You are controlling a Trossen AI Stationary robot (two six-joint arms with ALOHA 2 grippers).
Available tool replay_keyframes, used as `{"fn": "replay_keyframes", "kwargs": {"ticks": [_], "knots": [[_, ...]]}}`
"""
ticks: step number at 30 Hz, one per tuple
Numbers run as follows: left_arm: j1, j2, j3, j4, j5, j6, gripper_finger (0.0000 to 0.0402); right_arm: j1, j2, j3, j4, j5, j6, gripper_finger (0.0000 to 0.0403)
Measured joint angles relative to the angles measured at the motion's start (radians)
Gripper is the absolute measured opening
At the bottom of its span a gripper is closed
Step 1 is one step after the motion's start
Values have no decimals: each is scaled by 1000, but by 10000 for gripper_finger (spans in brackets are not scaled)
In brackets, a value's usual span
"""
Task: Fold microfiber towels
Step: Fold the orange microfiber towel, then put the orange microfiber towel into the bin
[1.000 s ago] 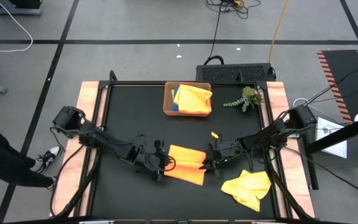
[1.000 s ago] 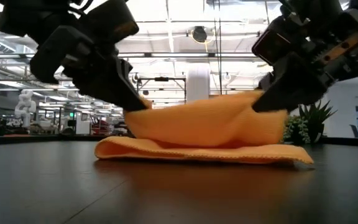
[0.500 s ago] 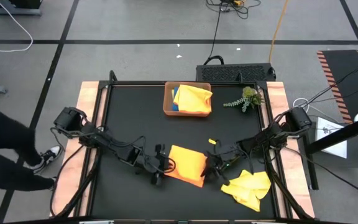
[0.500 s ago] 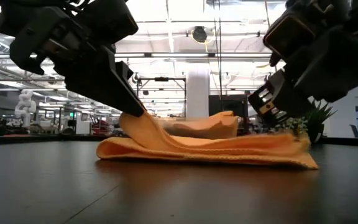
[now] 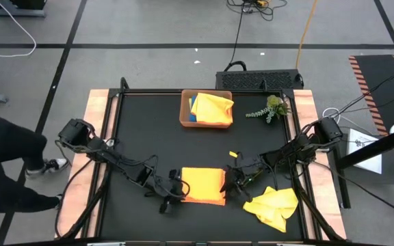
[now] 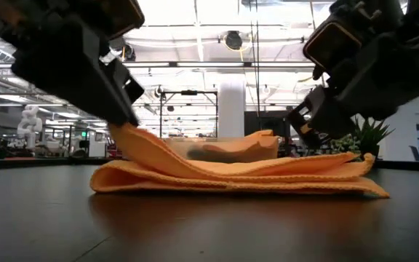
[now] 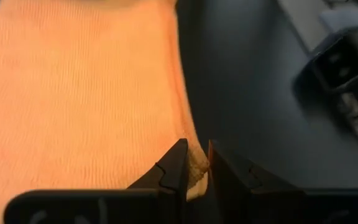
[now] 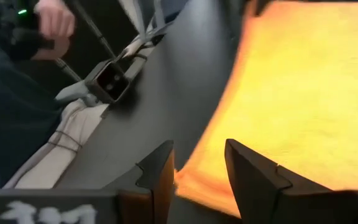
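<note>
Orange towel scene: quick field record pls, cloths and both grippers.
folded cloth: orange microfiber towel, flat, near front of black table
left gripper: fingers nearly together, pinching the towel's corner
right gripper: open, at the towel's opposite edge
loose cloth: crumpled yellow towel, front right
tray: shallow brown tray holding another yellow cloth

Both my dark arms reach low across the bench toward its near middle, elbows bent, wrists angled down. My left end effector (image 5: 174,193) sits close to the surface on the left; its fingers (image 7: 174,167) stand almost together, with only a narrow slit between them and a thin edge caught there. My right end effector (image 5: 232,179) faces it from the right, also low. Its fingers (image 8: 246,163) are parted with a clear gap, and nothing is held between them.
</note>
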Motion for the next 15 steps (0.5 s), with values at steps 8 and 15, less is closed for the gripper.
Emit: {"fn": "replay_keyframes", "kwargs": {"ticks": [8,15], "knots": [[-4,-2,1,142,-1,70,67,-57,-59,0,1,71,3,152],[21,-3,5,141,-43,90,102,-82,-73,0,-7,71,-9,173]]}}
